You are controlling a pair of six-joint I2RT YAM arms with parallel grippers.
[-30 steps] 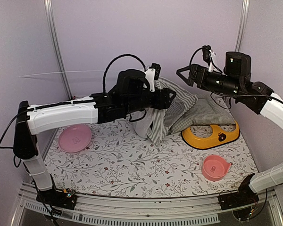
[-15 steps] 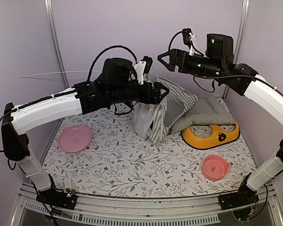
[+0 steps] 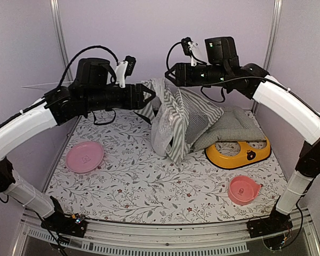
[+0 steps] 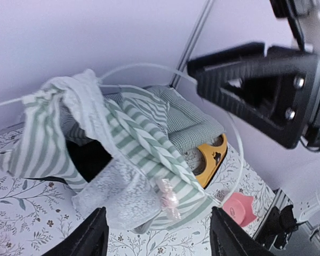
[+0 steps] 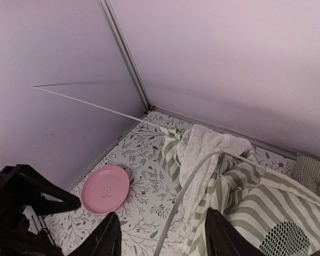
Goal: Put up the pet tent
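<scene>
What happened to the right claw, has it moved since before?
Yes. The right claw has swung left, away from the back-right frame post, and is now by the top of the pet tent.

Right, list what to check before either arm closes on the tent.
1. Left fingers open, empty: ok.
2. Right fingers open, empty: ok.
3. Tent standing upright: not ok, slumped in a heap.
4. Poles tucked in: not ok, one thin pole juts out sideways.
5. Cushion clear of tent: not ok, tent lies against it.
6. Pink plate clear of tent: ok.
</scene>
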